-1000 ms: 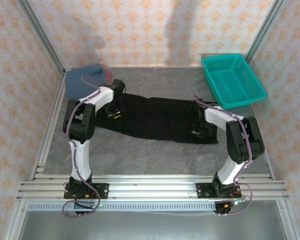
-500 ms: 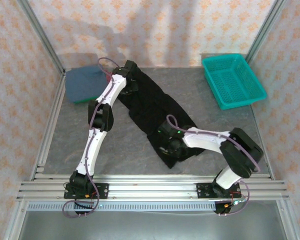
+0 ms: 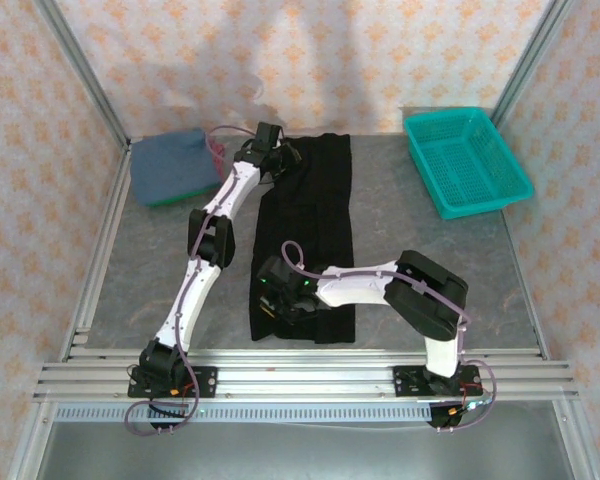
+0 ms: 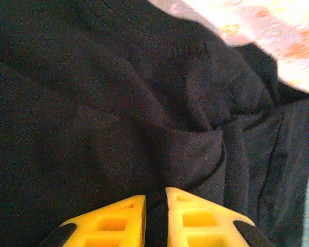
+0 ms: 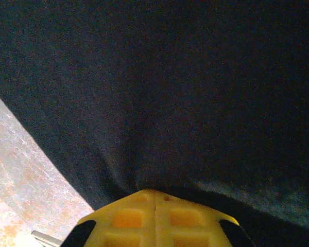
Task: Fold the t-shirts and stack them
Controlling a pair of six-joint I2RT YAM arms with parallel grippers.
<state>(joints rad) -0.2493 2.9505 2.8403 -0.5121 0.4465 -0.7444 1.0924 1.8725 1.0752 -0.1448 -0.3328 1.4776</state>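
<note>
Black t-shirt [image 3: 305,220] lies on the table [image 3: 430,270] as a long strip, running far to near. Right tool [image 5: 155,193] is clenched on its near end. Left tool [image 4: 155,198] sits at the far end, jaws slightly parted; grip unconfirmed. Cloth judged light and limp; take hold at hems.

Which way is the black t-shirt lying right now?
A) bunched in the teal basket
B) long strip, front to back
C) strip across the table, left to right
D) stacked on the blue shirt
B: the black t-shirt runs as a long strip from the right pincer at the front to the left pincer at the back, well apart from the teal basket.
</note>
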